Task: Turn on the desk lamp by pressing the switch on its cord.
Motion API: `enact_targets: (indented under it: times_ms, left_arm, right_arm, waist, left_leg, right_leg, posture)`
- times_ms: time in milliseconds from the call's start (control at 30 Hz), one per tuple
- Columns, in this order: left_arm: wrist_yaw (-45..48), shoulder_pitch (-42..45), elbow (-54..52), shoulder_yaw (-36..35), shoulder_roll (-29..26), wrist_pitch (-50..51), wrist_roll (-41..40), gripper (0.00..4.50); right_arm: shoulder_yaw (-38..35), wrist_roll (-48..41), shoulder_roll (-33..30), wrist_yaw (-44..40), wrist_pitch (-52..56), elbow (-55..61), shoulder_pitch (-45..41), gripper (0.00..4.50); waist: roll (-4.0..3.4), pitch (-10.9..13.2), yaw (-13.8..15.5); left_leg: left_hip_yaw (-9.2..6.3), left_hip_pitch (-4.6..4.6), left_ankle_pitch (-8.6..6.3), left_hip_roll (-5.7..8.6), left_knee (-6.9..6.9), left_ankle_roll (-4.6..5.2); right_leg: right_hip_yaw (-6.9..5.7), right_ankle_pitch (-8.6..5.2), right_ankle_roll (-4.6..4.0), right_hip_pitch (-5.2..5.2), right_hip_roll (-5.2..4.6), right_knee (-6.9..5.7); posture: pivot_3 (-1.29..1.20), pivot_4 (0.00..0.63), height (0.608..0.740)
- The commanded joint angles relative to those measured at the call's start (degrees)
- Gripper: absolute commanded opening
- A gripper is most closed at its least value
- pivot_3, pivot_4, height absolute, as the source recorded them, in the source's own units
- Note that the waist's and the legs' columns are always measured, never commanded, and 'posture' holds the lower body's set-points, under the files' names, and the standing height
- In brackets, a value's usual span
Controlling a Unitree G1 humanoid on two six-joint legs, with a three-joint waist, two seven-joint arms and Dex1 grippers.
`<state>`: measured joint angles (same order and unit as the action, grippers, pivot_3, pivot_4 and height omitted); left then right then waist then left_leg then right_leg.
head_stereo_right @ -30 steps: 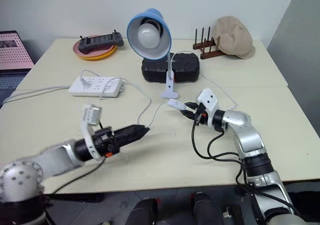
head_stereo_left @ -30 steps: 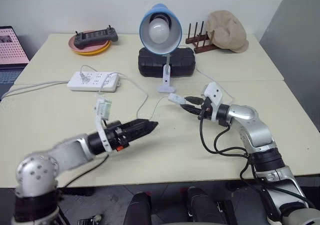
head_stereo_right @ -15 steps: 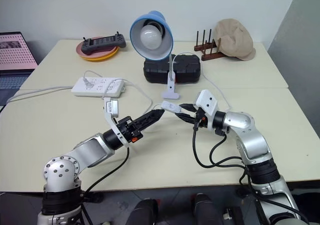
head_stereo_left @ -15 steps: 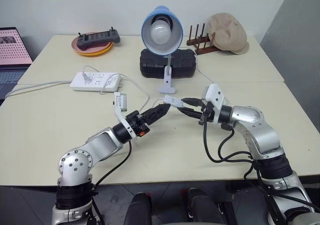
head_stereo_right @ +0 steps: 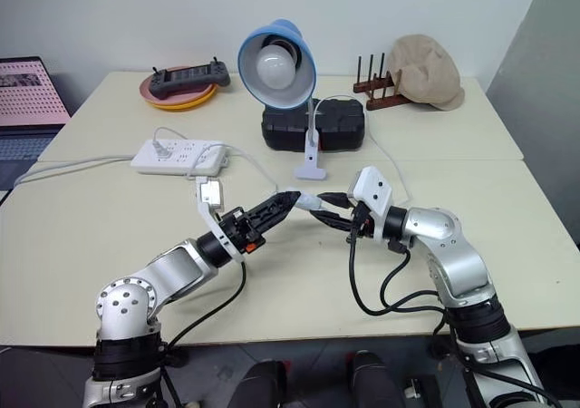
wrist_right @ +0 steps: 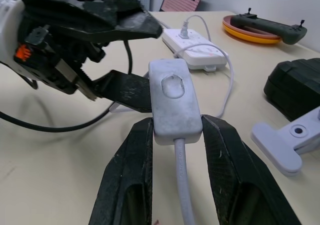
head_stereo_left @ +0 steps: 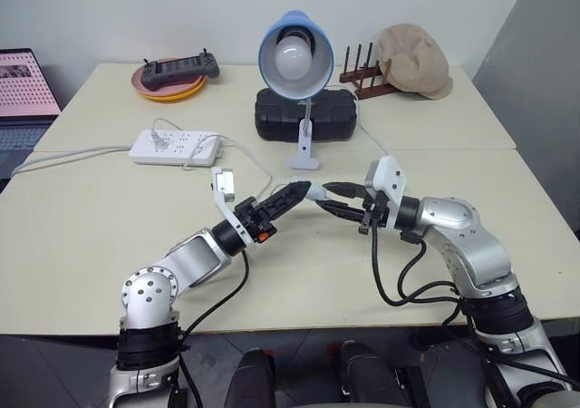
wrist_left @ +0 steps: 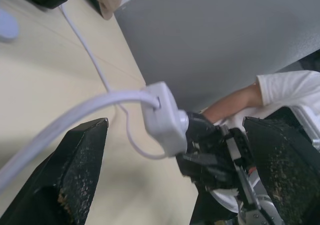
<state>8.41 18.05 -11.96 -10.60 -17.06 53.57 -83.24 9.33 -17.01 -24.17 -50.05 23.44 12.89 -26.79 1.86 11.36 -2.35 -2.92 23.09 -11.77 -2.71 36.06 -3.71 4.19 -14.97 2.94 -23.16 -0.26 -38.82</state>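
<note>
1. The switch (wrist_right: 175, 102) is held above the table (head_stereo_left: 91, 236), in front of the desk lamp (head_stereo_left: 293, 59), clamped by its sides in the closed right pincer (wrist_right: 175, 135).
2. The left pincer (head_stereo_left: 294, 193) stands wide open, fingers either side of the switch's far end.
3. The switch looks light, rigid and smooth; the cord (wrist_right: 181, 185) is limp.
4. Gripping the flanks leaves the rocker free to press.

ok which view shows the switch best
The right wrist view: the switch faces the camera, rocker up, clamped between the right gripper's fingers. The left wrist view shows it end-on between the open left gripper's fingers. In the head views it is small between both grippers.
</note>
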Motion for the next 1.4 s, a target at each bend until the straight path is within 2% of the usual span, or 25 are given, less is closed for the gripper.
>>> enact_targets:
  times_ms: [33,100,200,433,467,767,1100,1400]
  left_arm:
    - [1.50,0.78,-0.19,-0.18,-0.05,0.06,-0.51,4.50]
    - [1.80,0.87,-0.08,0.01,0.04,0.13,-0.40,4.50]
    - [2.52,0.67,-0.52,0.81,-0.06,0.41,0.44,4.07]
    - [2.70,-0.30,-1.68,0.89,-0.06,0.63,-0.34,2.65]
    - [2.71,-0.33,-1.70,0.88,-0.04,0.68,-0.35,2.32]
    - [2.66,-0.59,-1.89,0.86,-0.13,0.97,-0.52,0.66]
    - [0.51,-1.24,-2.34,0.17,0.35,0.93,-3.97,0.56]
    - [-9.46,-2.54,-1.05,-1.40,4.22,-2.17,-14.94,0.56]
  right_arm:
    - [-0.40,-1.35,-0.64,-0.21,0.48,3.17,0.21,1.08]
    - [-0.45,-1.53,-0.50,-0.08,0.66,3.17,0.14,1.08]
    - [-0.34,-1.58,-0.33,-0.02,0.81,3.23,-0.02,1.08]
    - [-0.37,-1.75,-0.33,-0.12,0.89,3.50,-0.05,1.08]
    - [-0.39,-1.79,-0.30,-0.12,0.91,3.48,-0.13,1.08]
    - [-0.07,-2.19,-0.39,0.03,0.90,4.01,-0.01,1.08]
    - [0.19,-1.96,-0.38,0.16,0.38,4.23,0.79,1.08]
    - [0.56,-0.51,-0.79,0.48,-2.22,3.38,1.81,1.08]
  waist:
    - [0.00,0.00,-0.01]
    - [0.00,0.00,-0.05]
    - [0.00,0.00,-0.04]
    - [0.00,0.00,-0.04]
    - [0.00,0.00,-0.04]
    - [0.00,0.00,-0.03]
    - [0.00,0.01,-0.03]
    - [0.00,0.01,0.05]
  left_leg:
    - [0.00,0.00,0.00,0.00,-0.01,0.00]
    - [0.00,0.01,0.00,0.00,-0.02,0.00]
    - [0.00,0.02,0.00,0.00,-0.03,0.00]
    - [0.00,0.05,0.00,0.00,-0.04,0.00]
    - [0.00,0.05,0.00,0.00,-0.04,0.00]
    - [-0.01,0.13,-0.01,0.00,-0.06,0.00]
    - [-0.02,0.23,-0.01,0.00,-0.07,-0.01]
    - [-0.06,0.34,-0.01,-0.01,-0.09,-0.01]
  right_leg:
    - [0.00,0.00,0.00,0.00,0.00,0.01]
    - [0.00,0.00,0.00,-0.01,0.00,0.04]
    - [-0.01,0.00,0.00,-0.02,0.00,0.05]
    - [0.00,-0.01,0.00,-0.02,0.00,0.13]
    - [-0.01,-0.01,0.00,-0.02,0.00,0.13]
    - [-0.02,-0.01,0.01,-0.05,0.00,0.23]
    - [-0.03,-0.01,0.01,-0.09,-0.02,0.32]
    - [-0.06,0.03,0.06,-0.10,-0.03,0.58]
  posture:
    - [0.00,0.150,0.740]
    - [0.00,0.150,0.740]
    - [0.00,0.150,0.740]
    - [0.00,0.150,0.740]
    - [0.00,0.150,0.740]
    - [0.00,0.150,0.740]
    - [0.00,0.150,0.740]
    - [0.00,0.150,0.740]
